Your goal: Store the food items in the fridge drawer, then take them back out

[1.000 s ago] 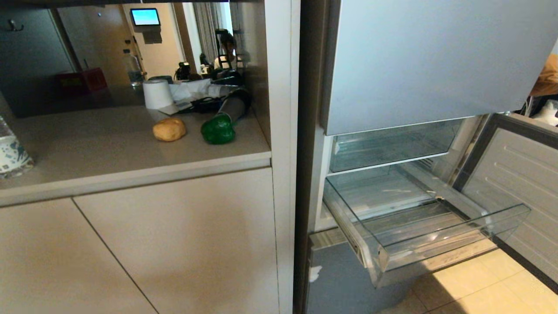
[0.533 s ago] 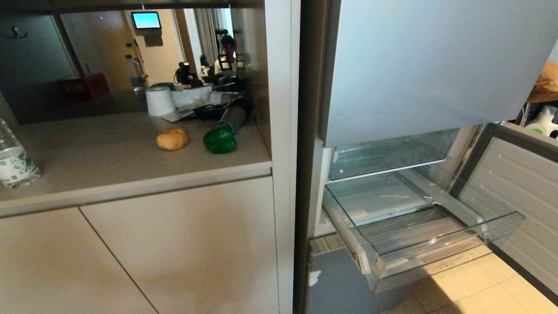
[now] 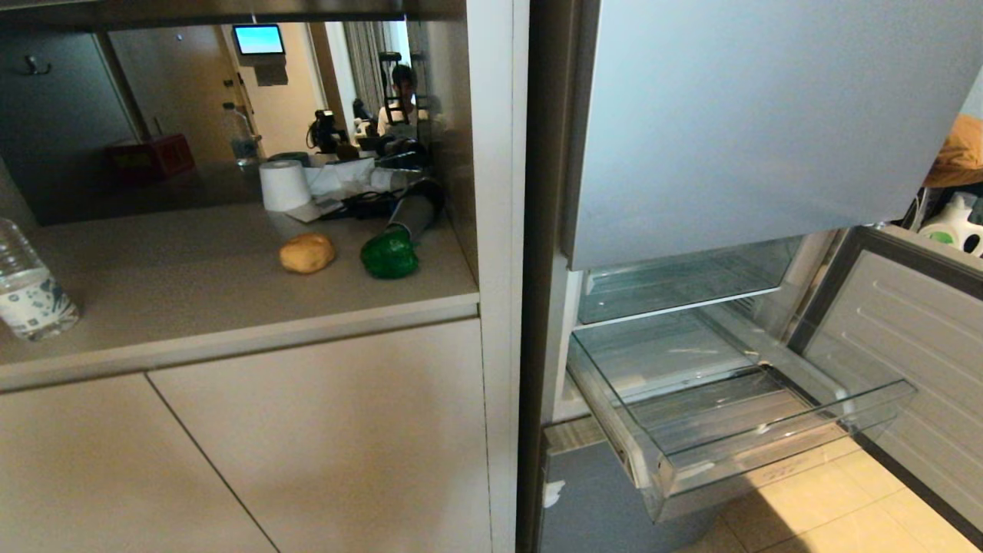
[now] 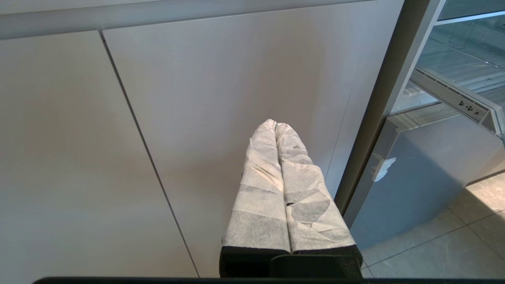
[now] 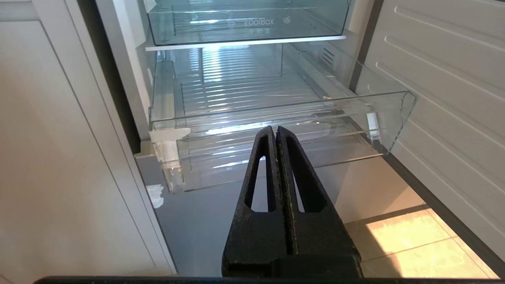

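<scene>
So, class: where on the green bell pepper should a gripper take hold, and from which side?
Probably across the bell pepper's rounded body, coming from above: it lies on the counter, with a dark tube close behind and the potato clear to its left.

Head view, successive frames: the whole scene has slid downward in the picture, a shift of the camera, not of the objects. The potato (image 3: 307, 253) and bell pepper (image 3: 390, 255) sit lower in frame, as does the fridge drawer (image 3: 776, 453). More of the water bottle (image 3: 32, 290) on the counter (image 3: 192, 307) has entered view. No claw appears in this view, so no placement relative to one is possible.
</scene>
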